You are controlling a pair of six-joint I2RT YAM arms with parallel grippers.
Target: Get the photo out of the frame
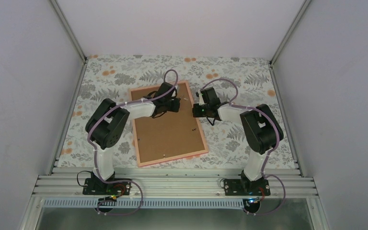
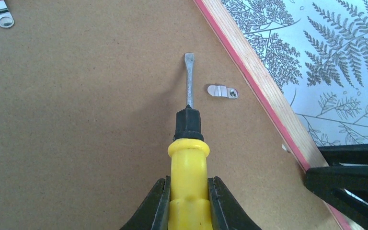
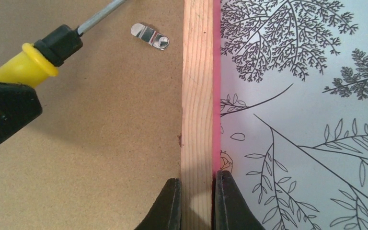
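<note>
Two arms reach out over a floral tablecloth in the top view, where the frame lies face down around the middle of the table, a little to the left. Its thin pink border runs around a brown backing board, and its long sides run from near to far at a slight tilt. The photo is hidden under that board in every view. The left gripper hangs over the far part of the board, and the right gripper sits at the frame's right edge, also toward the far end. In the left wrist view the left gripper's fingers are clamped on the yellow handle of a screwdriver. Its black collar and flat steel blade point out over the bare board. A small metal clip lies flat on the board between the blade and the frame's right rail, close to the blade but apart from it. Whether the blade tip touches the board cannot be told. A second clip shows in the corner of this view, and the other arm's black fingers stand at the rail. In the right wrist view the right gripper's jaws are pressed onto the wooden rail, one finger on the board side and one on the pink outer side. The screwdriver comes in from the left, its shaft passing near the clip.
</note>
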